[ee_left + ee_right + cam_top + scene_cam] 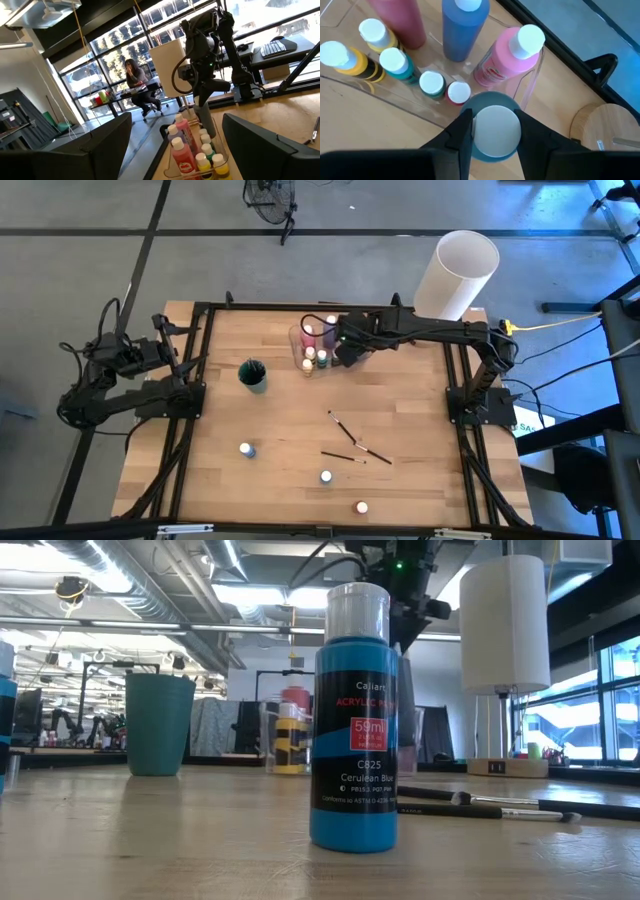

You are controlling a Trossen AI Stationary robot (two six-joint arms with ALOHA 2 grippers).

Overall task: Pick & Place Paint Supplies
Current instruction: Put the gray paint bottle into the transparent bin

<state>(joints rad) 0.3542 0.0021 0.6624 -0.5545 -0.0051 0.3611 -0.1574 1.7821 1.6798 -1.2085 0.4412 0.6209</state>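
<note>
A: The right tool (492, 131) is clamped on a white-capped bottle (492, 134), one finger on each side of the cap, so the bottle hangs upright and can go straight down.

B: Where is it over the worktop (270, 470)?

A: At about twelve o'clock, at the far edge, right by the clear tray (427, 112). My guess is the bottle is meant for the tray, since the other paints are gathered there.

B: What does the held bottle look like?

A: From the right wrist view, mostly a round white cap with a blue-grey shoulder showing around it. I cannot read a label.

B: And the tray?

A: A pink bottle (507, 62), a blue one (461, 27) and a red one (400, 17) stand tall at the back; small white-capped ones sit in front, among them a yellow (342, 60) and a green (397, 65).

B: Farther out?

A: A teal cup (254, 374) at about ten o'clock. Brushes (352, 445) lie crossed near the middle, toward five. Three small bottles stand loose toward six; the nearest to the low camera is a cerulean bottle (354, 720). A big white cylinder (455, 275) stands at one o'clock, off the corner.

B: The left arm?

A: Parked off the nine o'clock edge, the left tool (175, 150) spread wide and holding nothing.
</note>
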